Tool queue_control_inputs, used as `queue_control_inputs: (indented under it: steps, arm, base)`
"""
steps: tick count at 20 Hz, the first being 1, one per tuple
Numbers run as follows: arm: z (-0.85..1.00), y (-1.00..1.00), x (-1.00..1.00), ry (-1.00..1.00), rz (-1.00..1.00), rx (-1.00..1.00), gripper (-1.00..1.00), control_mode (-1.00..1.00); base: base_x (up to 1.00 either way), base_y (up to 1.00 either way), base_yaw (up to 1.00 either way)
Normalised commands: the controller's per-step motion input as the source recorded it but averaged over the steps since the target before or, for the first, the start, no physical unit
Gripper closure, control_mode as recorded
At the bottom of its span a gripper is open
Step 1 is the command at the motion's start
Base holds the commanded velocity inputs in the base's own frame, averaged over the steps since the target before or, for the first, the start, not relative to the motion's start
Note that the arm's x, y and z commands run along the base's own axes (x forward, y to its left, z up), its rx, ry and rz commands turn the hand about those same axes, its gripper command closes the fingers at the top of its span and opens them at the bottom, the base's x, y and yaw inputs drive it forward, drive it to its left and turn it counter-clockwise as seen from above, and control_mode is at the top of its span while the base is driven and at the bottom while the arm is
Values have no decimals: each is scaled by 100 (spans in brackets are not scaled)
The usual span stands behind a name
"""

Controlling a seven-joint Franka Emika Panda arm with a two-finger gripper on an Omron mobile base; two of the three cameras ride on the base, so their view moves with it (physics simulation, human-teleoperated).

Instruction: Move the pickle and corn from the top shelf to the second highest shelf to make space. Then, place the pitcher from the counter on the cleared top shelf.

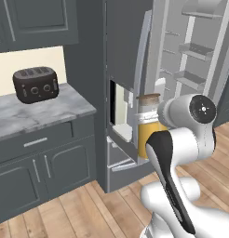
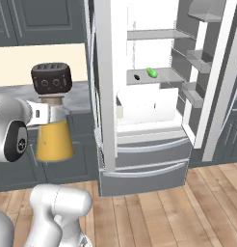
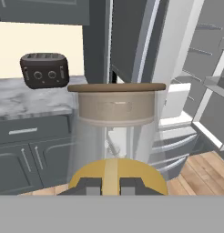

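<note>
- The pitcher [image 2: 54, 136] hangs upright in the air, clear of the counter [image 1: 37, 111], in front of the open fridge.
- The gripper [image 3: 110, 185] has its jaws narrow, clamped on the pitcher.
- The pickle [image 2: 151, 72] lies on the second highest shelf [image 2: 164, 77], near its front edge.
- A black toaster [image 1: 36, 84] sits on the counter.

One orange-yellow cylindrical pitcher [image 2: 54, 135], one black toaster [image 1: 36, 84], one small glossy green pickle [image 2: 151, 72], right of the toaster.
</note>
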Motion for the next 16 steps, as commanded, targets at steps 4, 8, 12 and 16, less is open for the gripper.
queue_control_inputs:
  steps: [4,8,12,16]
  arm:
    - [0,0,0,0,0,0,100,100]
    - [0,0,0,0,0,0,100,100]
    - [0,0,0,0,0,0,100,100]
    - [0,0,0,0,0,0,100,100]
  base:
    - [33,-68,-3]
    - [43,-72,0]
    - [52,-70,1]
    - [57,-57,8]
